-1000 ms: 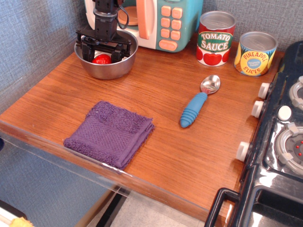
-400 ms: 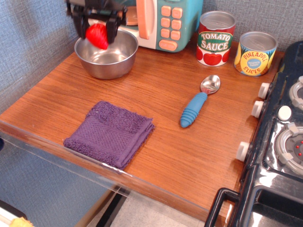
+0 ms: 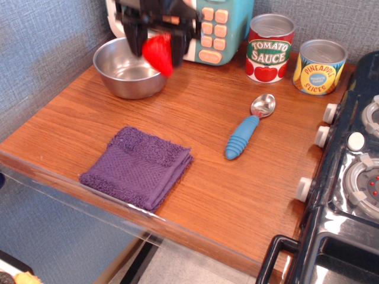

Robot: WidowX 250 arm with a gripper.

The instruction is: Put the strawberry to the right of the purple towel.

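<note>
My black gripper (image 3: pixel 159 42) is shut on the red strawberry (image 3: pixel 159 53) and holds it in the air, above the right rim of the steel bowl (image 3: pixel 127 70) at the back left. The strawberry hangs point down between the fingers. The dark purple towel (image 3: pixel 138 167) lies folded on the wooden counter near the front left edge, well below and in front of the gripper. The arm above the gripper is cut off by the top of the view.
A spoon with a blue handle (image 3: pixel 246 131) lies right of the towel. A tomato sauce can (image 3: pixel 269 48) and a pineapple slices can (image 3: pixel 319 67) stand at the back right. A toy microwave (image 3: pixel 213 26) stands behind the bowl. A toy stove (image 3: pixel 352 177) borders the right edge.
The gripper closed on the strawberry in the bowl, lifted it out, and has now moved right to above the bowl's right rim. The bowl is left empty.
</note>
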